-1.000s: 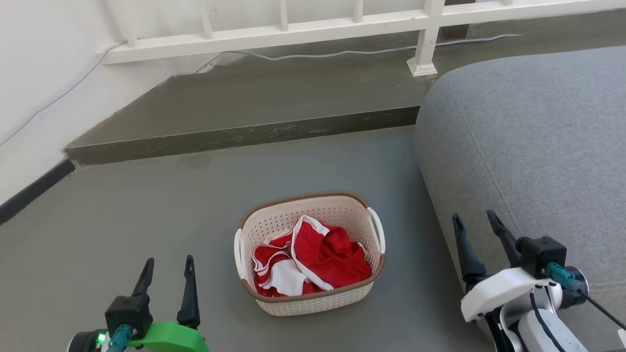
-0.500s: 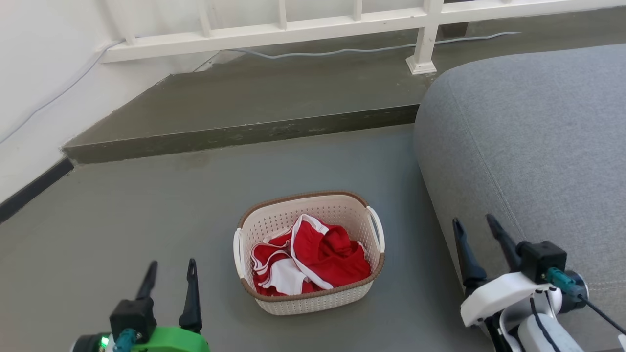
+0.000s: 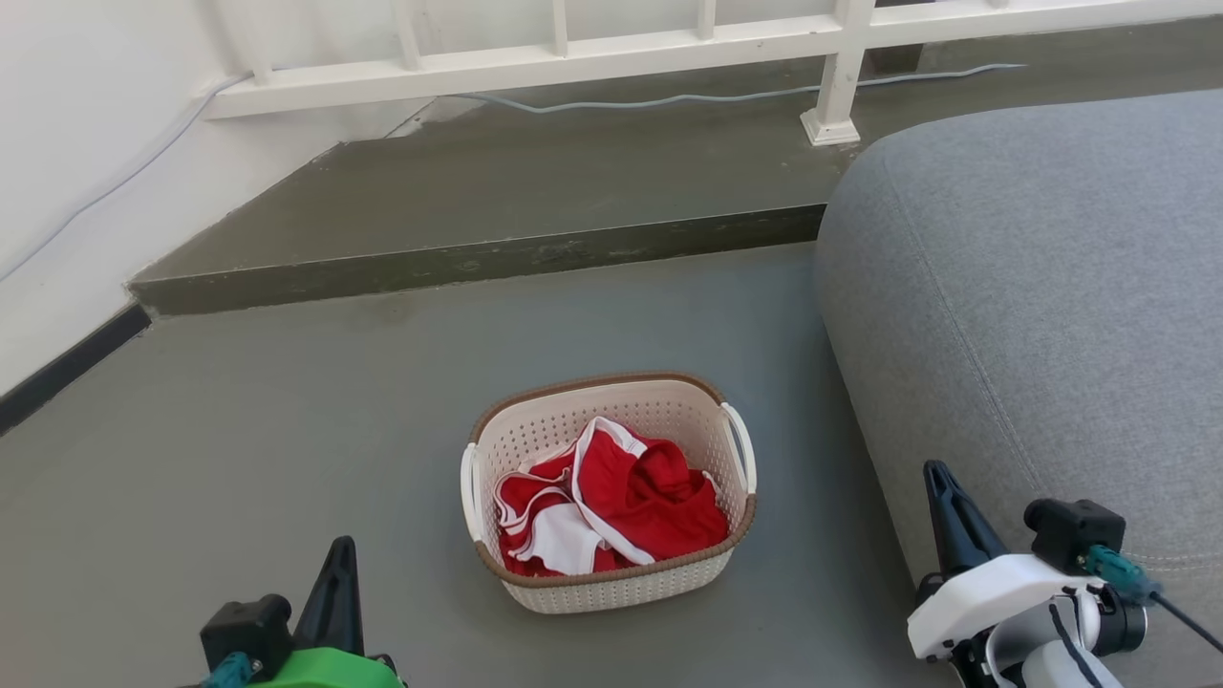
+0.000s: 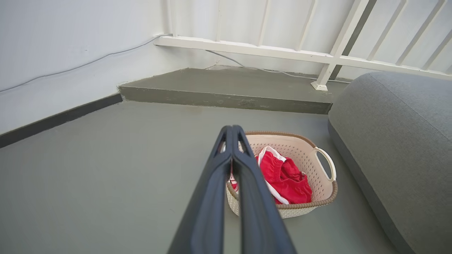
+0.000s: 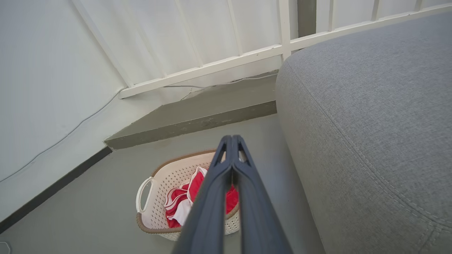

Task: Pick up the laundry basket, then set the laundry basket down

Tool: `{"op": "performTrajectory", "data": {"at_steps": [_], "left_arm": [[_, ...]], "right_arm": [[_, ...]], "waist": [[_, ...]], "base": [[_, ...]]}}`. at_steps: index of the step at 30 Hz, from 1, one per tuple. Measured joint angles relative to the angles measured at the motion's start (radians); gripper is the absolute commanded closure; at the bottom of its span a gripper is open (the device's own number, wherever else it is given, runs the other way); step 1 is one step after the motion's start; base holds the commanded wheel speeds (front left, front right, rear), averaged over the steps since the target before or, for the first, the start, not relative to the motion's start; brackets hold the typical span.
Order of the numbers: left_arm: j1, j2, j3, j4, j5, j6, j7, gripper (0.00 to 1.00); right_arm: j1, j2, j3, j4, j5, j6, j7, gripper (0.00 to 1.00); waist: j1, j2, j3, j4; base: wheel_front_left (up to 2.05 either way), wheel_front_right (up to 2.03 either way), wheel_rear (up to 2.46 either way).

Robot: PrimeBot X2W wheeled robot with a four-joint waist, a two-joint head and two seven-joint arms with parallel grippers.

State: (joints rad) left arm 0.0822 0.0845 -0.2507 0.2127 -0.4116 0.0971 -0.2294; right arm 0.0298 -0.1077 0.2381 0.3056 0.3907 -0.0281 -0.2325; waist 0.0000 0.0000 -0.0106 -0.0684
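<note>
The laundry basket [image 3: 611, 564] stands on the grey floor, cream and perforated, with a brown rim and white side handles; red and white clothes [image 3: 626, 497] lie inside. The left wrist view has it [image 4: 310, 155] past my fingers, and the right wrist view has it [image 5: 159, 183] below. My left gripper [image 3: 336, 583] is low at the left, apart from the basket, shut with nothing held; its fingertips [image 4: 231, 130] meet. My right gripper [image 3: 941, 483] sits at the lower right beside the sofa, shut and empty, tips together [image 5: 231, 139].
A grey sofa [image 3: 1051, 315] fills the right side, close to the basket. A raised concrete step [image 3: 478, 258] runs across behind it, with a white railing [image 3: 573, 62] and a cable on top. A white wall [image 3: 67, 143] with a dark skirting bounds the left.
Both grippers have closed from open to shut and dropped lower in the head view. The basket has stayed where it was.
</note>
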Motion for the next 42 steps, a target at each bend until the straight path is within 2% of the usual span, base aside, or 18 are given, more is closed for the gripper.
{"op": "performTrajectory", "data": {"at_steps": [6, 42], "left_arm": [[0.0, -0.002, 0.024, -0.001, -0.106, -0.015, 0.024, 1.0], [-0.037, -0.006, 0.131, 0.011, -0.567, -0.098, 0.146, 1.0]], "right_arm": [[-0.001, 0.007, -0.02, -0.003, 0.114, 0.009, 0.027, 1.0], [-0.026, 0.027, -0.163, -0.01, 0.566, 0.063, 0.156, 1.0]], "waist": [[0.0, 0.0, 0.001, 0.005], [0.0, 0.0, 0.007, 0.031]], "base": [[0.0, 0.0, 0.0], [0.0, 0.0, 0.0]]}}
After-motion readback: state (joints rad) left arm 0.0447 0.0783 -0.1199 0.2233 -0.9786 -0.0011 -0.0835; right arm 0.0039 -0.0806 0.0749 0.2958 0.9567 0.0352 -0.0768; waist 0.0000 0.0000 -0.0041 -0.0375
